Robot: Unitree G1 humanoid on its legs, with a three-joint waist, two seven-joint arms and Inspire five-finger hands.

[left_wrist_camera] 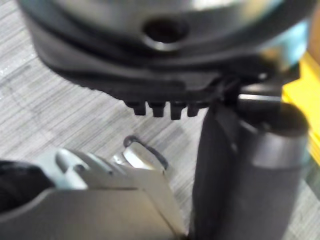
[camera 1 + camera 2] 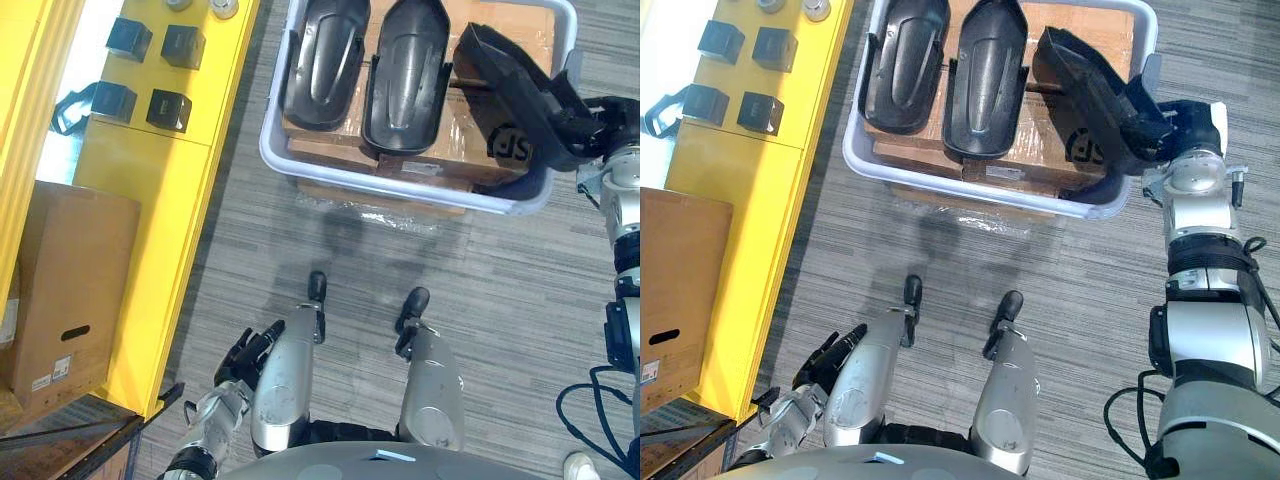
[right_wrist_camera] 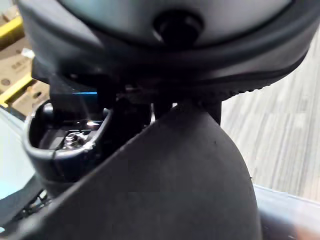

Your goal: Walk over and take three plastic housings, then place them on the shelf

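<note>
The right hand (image 2: 1168, 122) holds one long black plastic housing (image 2: 1085, 85) tight at 1 o'clock, tipped over the white plastic bin's (image 2: 940, 182) edge. Two more black housings (image 2: 902, 65) lie inside at 12 o'clock. The left hand (image 2: 243, 356) hangs loose at 7 o'clock. The held housing could catch the bin's rim and slip out.

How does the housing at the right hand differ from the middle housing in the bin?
The right housing is gripped by the right hand and slants over the right rim of the bin; the middle housing lies untouched, hollow side up, straight on the cardboard. Both are dark plastic shells.
</note>
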